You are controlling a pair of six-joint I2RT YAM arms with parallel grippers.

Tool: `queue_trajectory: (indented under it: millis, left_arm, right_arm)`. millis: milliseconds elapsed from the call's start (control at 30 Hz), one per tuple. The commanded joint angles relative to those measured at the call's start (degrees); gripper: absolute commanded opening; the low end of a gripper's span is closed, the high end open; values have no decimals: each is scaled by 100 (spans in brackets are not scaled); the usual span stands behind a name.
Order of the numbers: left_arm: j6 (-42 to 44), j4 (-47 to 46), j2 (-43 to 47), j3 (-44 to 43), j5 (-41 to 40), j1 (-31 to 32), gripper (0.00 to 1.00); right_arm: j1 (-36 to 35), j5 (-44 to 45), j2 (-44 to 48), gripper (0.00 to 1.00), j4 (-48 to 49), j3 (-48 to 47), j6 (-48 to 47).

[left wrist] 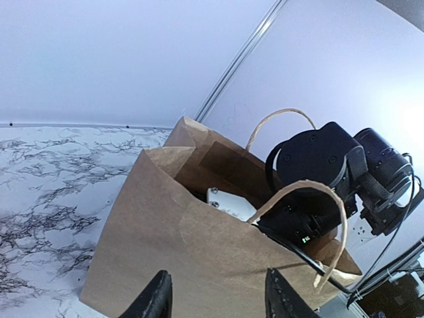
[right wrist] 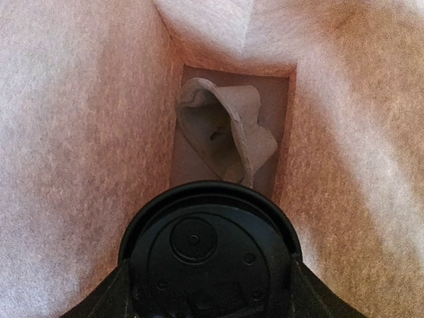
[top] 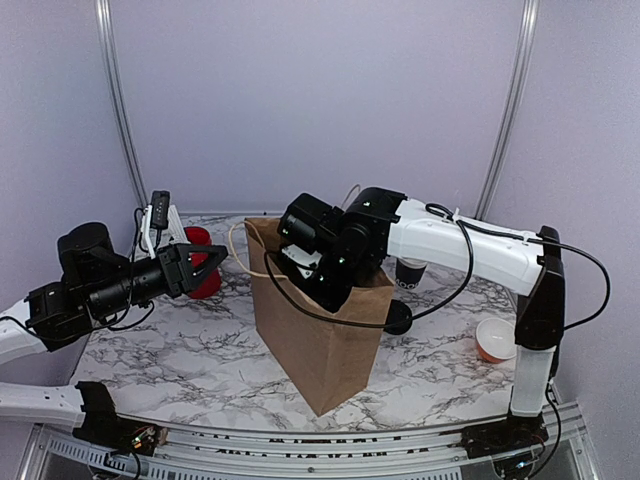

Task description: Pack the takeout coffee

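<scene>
While the right gripper (right wrist: 209, 298) pinches the takeout coffee (right wrist: 205, 255) inside the bag (top: 320, 345), crumpled cardboard (right wrist: 225, 132) lies below; left gripper (top: 210, 262) spread.

In the bag (top: 320, 340): takeout coffee (right wrist: 211, 255) (cardboard (right wrist: 225, 136) at the bottom).

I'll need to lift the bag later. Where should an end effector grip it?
Probably the twine handles, from above. Both loops arch up over the open rim of the paper bag, while its walls look too wide and flimsy to pinch.
</scene>
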State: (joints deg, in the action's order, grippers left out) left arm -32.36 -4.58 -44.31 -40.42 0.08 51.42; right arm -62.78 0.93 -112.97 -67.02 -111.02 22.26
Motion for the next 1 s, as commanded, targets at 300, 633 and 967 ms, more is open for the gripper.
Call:
queue_trajectory:
  millis: [300, 633, 967]
  left_arm:
    - [53, -650, 107, -440, 779, -27, 51]
    - [76, -368, -670, -923, 1087, -10, 49]
    - [289, 54, -769, -1143, 951, 26, 0]
  right_arm:
    - [-48, -154, -181, 59, -312, 187, -16]
    - [-67, -155, -202, 59, -294, 186, -11]
    - [-67, -72, -150, 59, -385, 165, 4]
